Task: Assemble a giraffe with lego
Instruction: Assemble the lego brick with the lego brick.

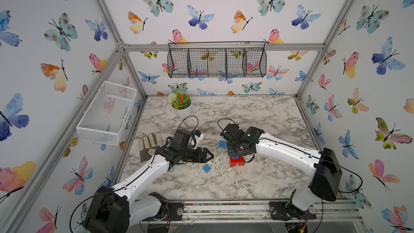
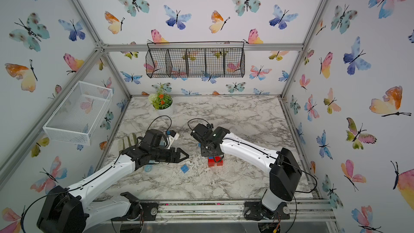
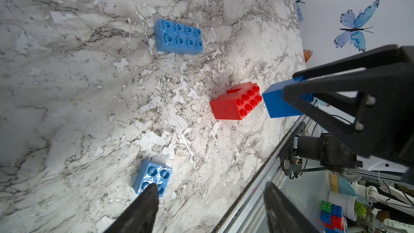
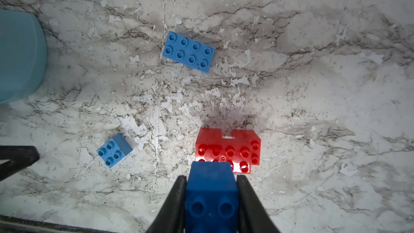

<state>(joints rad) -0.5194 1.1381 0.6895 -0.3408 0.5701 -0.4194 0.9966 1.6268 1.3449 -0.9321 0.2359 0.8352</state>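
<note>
A dark blue brick is clamped between the jaws of the right gripper and held just above the studded top of the red giraffe body, which stands on the marble table; a thin gap is seen between them. The left gripper is held wide and empty beside the red giraffe body, near a small square blue brick. An oblong blue brick is seen lying studs up, nearer to the red giraffe body.

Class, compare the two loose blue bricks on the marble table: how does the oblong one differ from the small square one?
The oblong blue brick has eight studs in two rows; the square blue brick has four. The oblong brick is longer than the square brick. Both are light blue, studs up, lying loose on the table.
</note>
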